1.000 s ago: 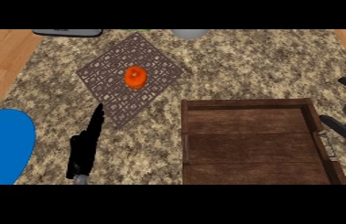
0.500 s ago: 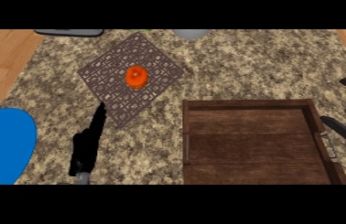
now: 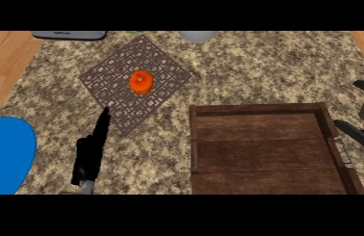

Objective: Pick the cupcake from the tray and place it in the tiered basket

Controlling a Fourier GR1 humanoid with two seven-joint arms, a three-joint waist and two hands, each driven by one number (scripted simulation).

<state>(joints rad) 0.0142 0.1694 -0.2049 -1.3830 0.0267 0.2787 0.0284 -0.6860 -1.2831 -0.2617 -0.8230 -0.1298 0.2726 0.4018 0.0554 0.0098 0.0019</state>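
An orange cupcake [image 3: 141, 82] sits at the middle of a flat brown lattice tray, which looks like a diamond from above. The wooden tiered basket at the lower right holds nothing. My left hand [image 3: 94, 148] lies at the lower left, fingers straight, tips at the middle of the tray's lower-left edge, well short of the cupcake. Only dark fingers of my right hand [image 3: 349, 131] show at the right edge, straight, beside the basket's right rim and far from the cupcake.
A blue plate [image 3: 13, 155] lies at the left edge, next to my left hand. A grey appliance [image 3: 69, 34] and a pale round object [image 3: 198, 35] sit at the counter's far edge. Wooden floor shows beyond the counter's left side.
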